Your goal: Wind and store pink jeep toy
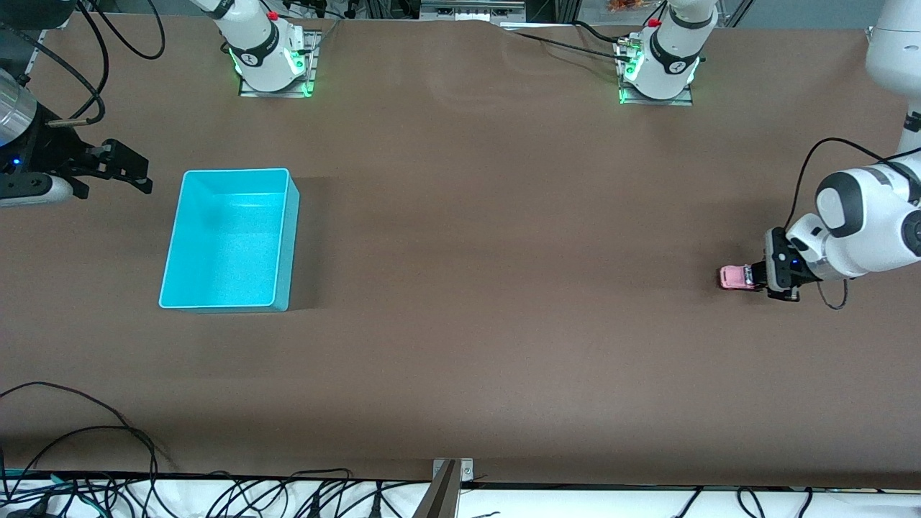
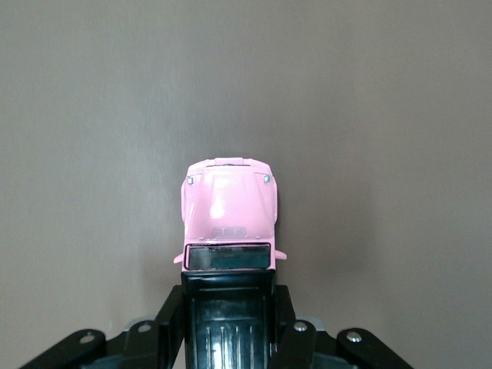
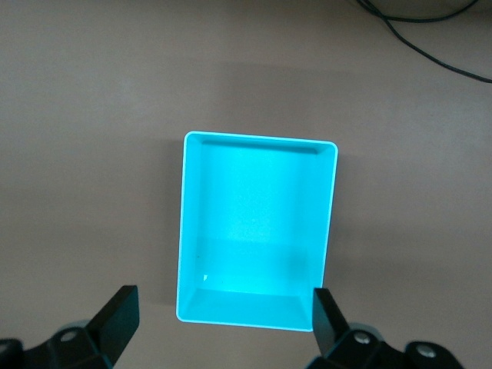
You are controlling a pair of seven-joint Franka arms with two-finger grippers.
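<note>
While only a pink speck was given by the front view, the pink jeep toy [image 2: 228,219] was seen pinched by the left gripper [image 2: 228,323] on the tabletop [image 1: 504,216]; the right gripper [image 3: 223,315], spread, hung beside the turquoise bin [image 3: 257,150].

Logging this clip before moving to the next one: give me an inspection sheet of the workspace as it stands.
Surface: brown table, bare between the things.
Job's things: pink jeep toy at the left arm's end of the table; turquoise bin at the right arm's end, nothing in it.
Clutter: nothing seen.
Hands: left hand shut on the jeep's black roofed rear; right hand open, waiting beside the bin.
Cables: loose black leads along the table edge nearest the front camera.
Surroundings: two arm bases with green lights.
</note>
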